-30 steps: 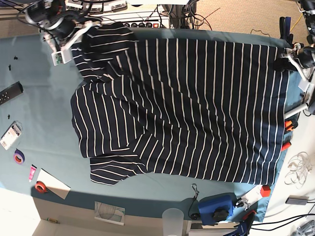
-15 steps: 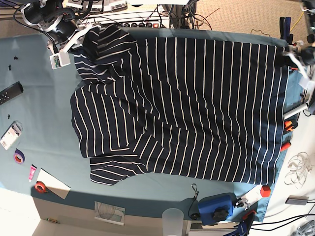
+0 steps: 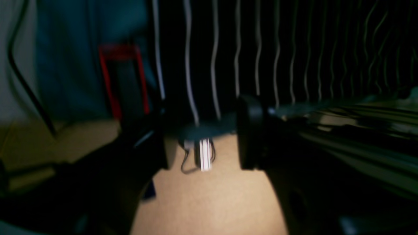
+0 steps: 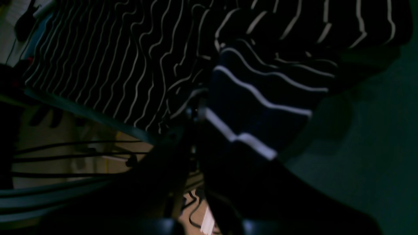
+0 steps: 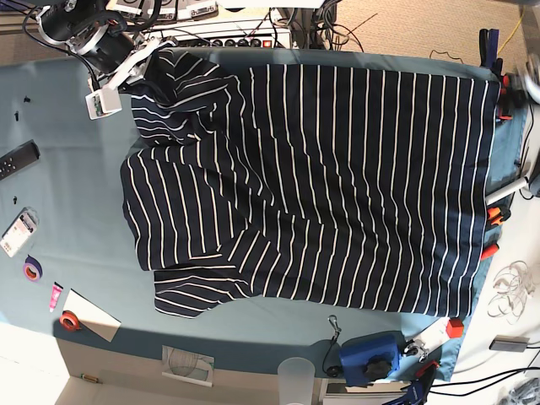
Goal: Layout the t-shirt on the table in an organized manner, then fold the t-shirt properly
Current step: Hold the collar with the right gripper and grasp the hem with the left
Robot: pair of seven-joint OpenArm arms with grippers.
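Observation:
The dark navy t-shirt (image 5: 337, 186) with thin white stripes lies spread over the teal table (image 5: 67, 169), its hem along the right edge. At the far left corner my right gripper (image 5: 148, 59) is shut on the bunched upper sleeve. The right wrist view shows that sleeve fabric (image 4: 261, 107) pinched at the right gripper (image 4: 194, 130) and lifted off the table (image 4: 359, 147). My left gripper (image 3: 202, 137) stands open past the table's edge, with bare floor between its fingers (image 3: 249, 130). The t-shirt's hem (image 3: 261, 49) lies just beyond them, untouched.
A remote (image 5: 18, 159), a small packet (image 5: 18, 232) and tape rolls (image 5: 32, 270) lie on the left side. A blue device (image 5: 371, 354) and a plastic cup (image 5: 297, 380) stand at the near edge. Red clamps (image 5: 492, 215) grip the right edge. Cables (image 5: 236, 38) run along the far side.
My left gripper has opened, let go of the hem corner and drawn away off the right edge. My right gripper has lifted and turned the sleeve slightly.

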